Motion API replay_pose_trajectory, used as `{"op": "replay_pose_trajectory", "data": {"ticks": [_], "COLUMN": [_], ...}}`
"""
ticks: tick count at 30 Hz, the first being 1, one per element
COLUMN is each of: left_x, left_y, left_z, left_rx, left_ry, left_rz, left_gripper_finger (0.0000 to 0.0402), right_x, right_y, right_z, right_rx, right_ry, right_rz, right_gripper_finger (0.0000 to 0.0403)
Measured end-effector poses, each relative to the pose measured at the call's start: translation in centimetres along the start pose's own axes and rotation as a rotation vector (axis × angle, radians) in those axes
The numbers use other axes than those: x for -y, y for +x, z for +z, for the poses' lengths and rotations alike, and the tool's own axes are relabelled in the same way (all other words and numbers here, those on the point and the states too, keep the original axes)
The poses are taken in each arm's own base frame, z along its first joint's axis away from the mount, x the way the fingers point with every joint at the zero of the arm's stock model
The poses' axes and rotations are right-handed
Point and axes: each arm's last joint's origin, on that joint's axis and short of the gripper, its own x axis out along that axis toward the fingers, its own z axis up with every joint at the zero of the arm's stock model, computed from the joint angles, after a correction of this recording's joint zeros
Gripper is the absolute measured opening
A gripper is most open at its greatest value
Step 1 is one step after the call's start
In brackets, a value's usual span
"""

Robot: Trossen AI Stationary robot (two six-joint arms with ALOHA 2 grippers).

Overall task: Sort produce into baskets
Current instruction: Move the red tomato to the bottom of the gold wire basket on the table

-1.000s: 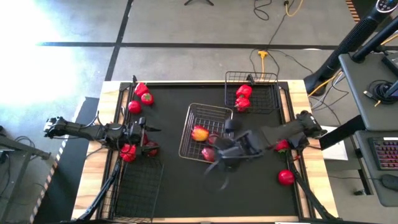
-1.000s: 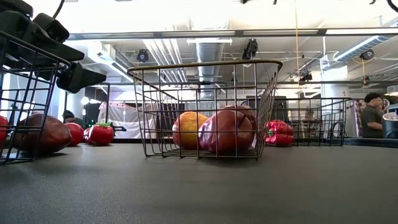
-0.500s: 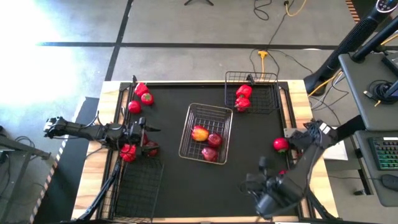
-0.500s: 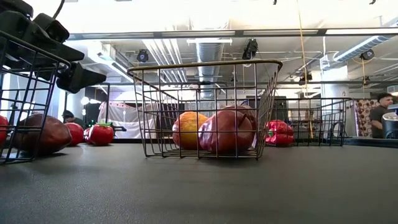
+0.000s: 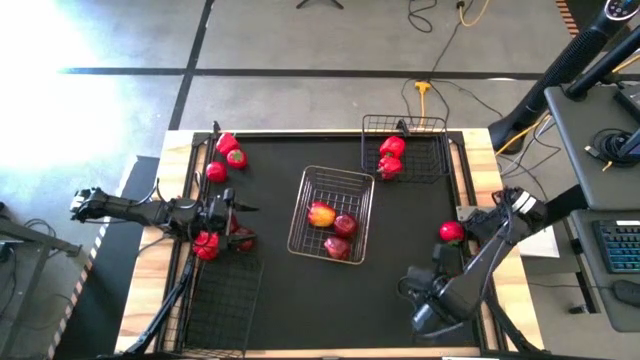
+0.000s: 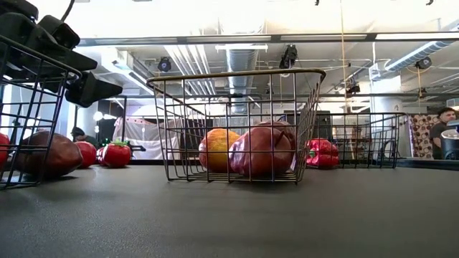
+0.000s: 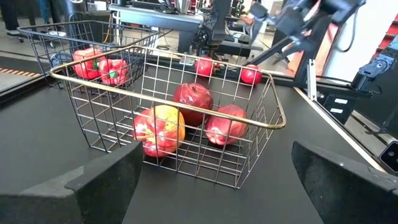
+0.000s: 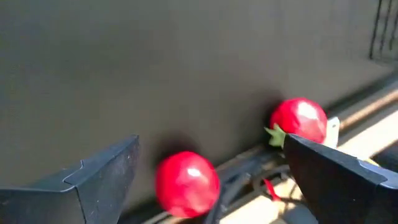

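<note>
right claw (image 5: 425,318): at the table's near right corner, well apart from the silver basket; jaws spread wide and empty. In its wrist view two tomatoes sit just ahead, one (image 8: 186,183) nearly between the fingers, the other (image 8: 300,120), with a green stem, a little beyond by the table edge.
black basket near the left arm (image 5: 222,300): near-left of the silver basket; I cannot see anything inside it.
left claw (image 5: 236,211): hovers to the left of the silver basket, pointing at it, jaws wide and empty; it waits. Two or three red items (image 5: 207,244) lie under it.
silver basket (image 5: 310,179): mid-table; holds a yellow-red apple (image 5: 321,214) and two dark red apples (image 5: 343,224).
loose tomato (image 5: 451,232): right of the silver basket, beside the right arm.
far loose produce (image 5: 228,144): a red pepper, a green-stemmed tomato and another red one, far-left of the silver basket.
far black basket (image 5: 440,124): far-right of the silver basket; two red bell peppers (image 5: 390,156) inside.
handling: the tomatoes look smooth, round and light, likely to roll or slip out of a glancing pinch; probably firm enough not to bruise.
where to hold: across the widest middle, jaws centred, stem clear of the fingers.
</note>
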Motion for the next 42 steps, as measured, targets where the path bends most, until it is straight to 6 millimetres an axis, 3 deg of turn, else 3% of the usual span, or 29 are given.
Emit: {"op": "replay_pose_trajectory", "data": {"ticks": [7,21,29,34,38,42], "left_x": [0.0,0.0,0.0,0.0,0.0,0.0], "left_y": [0.0,0.0,0.0,0.0,0.0,0.0], "left_z": [0.0,0.0,0.0,0.0,0.0,0.0], "left_rx": [0.0,0.0,0.0,0.0,0.0,-0.001], "left_ry": [0.0,0.0,0.0,0.0,0.0,0.0], "left_rz": [0.0,0.0,0.0,0.0,0.0,-0.001], "left_gripper_finger": [0.0393,0.0393,0.0393,0.0393,0.0393,0.0393], "right_x": [1.1,0.8,0.3,1.2,1.2,0.9], "right_y": [2.4,4.9,9.3,11.3,12.0,12.0], "right_z": [-1.8,-2.3,-2.9,-3.5,-3.6,-3.4], "right_rx": [-0.203,-0.298,-0.407,-0.456,-0.459,-0.407], "right_ry": [0.047,0.078,0.075,0.111,0.12,0.101], "right_rz": [0.007,0.085,0.168,0.102,0.117,0.141], "right_gripper_finger": [0.0389,0.0389,0.0389,0.0388,0.0368,0.0313]}}
